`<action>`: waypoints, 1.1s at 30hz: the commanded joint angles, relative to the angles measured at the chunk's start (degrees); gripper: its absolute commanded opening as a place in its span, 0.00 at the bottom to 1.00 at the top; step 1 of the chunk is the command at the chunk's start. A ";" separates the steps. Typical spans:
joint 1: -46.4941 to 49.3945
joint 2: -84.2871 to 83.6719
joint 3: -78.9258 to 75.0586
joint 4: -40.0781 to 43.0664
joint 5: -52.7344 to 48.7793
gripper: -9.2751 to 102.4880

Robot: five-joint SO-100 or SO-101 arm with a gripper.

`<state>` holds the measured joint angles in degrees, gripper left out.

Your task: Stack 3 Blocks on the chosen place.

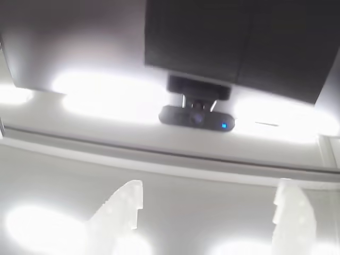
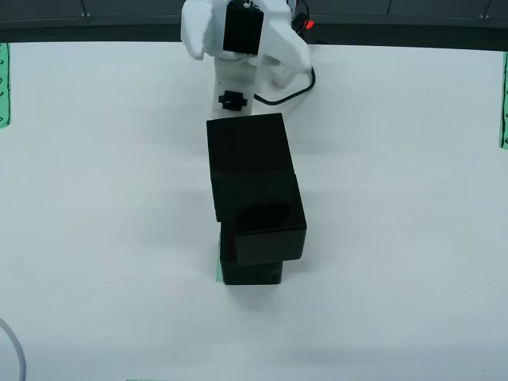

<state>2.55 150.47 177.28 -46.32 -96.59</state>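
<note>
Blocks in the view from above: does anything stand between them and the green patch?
Nothing visible does. The three blocks stand stacked, the lowest covering the green patch, a sliver of which shows at its left edge. The pincer is open and empty.

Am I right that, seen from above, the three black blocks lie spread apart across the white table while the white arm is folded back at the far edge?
Not quite: the view from above shows the blocks stacked in one slightly staggered tower on the white table, not spread apart. A sliver of the green patch peeks out at its base. The white arm is indeed folded back at the far edge.
</note>
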 commanded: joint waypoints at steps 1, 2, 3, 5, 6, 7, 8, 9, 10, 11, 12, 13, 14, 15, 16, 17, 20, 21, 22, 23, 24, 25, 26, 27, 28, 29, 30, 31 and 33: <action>-0.18 5.10 3.34 -0.97 0.79 0.23; -0.26 6.59 3.43 0.26 2.20 0.20; -0.35 8.26 3.60 1.32 4.66 0.19; -0.44 11.25 3.78 3.78 8.53 0.14; -0.44 12.48 3.87 4.83 10.81 0.12; -0.44 13.80 4.04 5.89 13.10 0.08; -0.26 14.85 4.04 6.33 16.52 0.08; 0.00 16.26 4.04 7.12 19.69 0.08; 0.18 17.49 4.04 7.91 22.94 0.08; 0.26 18.81 4.04 8.70 27.69 0.08; 0.62 20.21 4.04 10.20 32.08 0.08; 0.70 21.45 4.04 12.83 34.63 0.08; 0.70 22.50 4.04 15.03 38.23 0.08; 0.70 23.91 4.04 17.75 42.10 0.08; 0.35 25.40 4.04 21.45 44.03 0.08; 0.09 27.25 4.04 24.35 47.29 0.08; -1.05 32.87 4.04 31.99 58.71 0.08; -1.58 34.28 3.96 34.89 61.35 0.08; -2.20 35.42 3.87 38.41 62.49 0.08; -2.37 36.30 3.78 41.48 65.39 0.08; -2.37 36.91 3.52 44.38 68.12 0.08; -2.20 37.44 3.16 46.85 71.02 0.08; -1.93 38.23 2.99 49.22 74.62 0.08; -1.85 39.20 2.99 51.68 77.61 0.08; -1.85 40.25 2.90 54.32 80.33 0.08; -1.85 41.22 2.90 57.04 82.79 0.08; -2.11 41.75 2.90 59.41 84.73 0.08; -2.20 42.10 2.72 61.61 87.19 0.08; -2.64 43.07 2.55 66.01 90.18 0.08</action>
<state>0.35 191.51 178.59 14.41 -9.84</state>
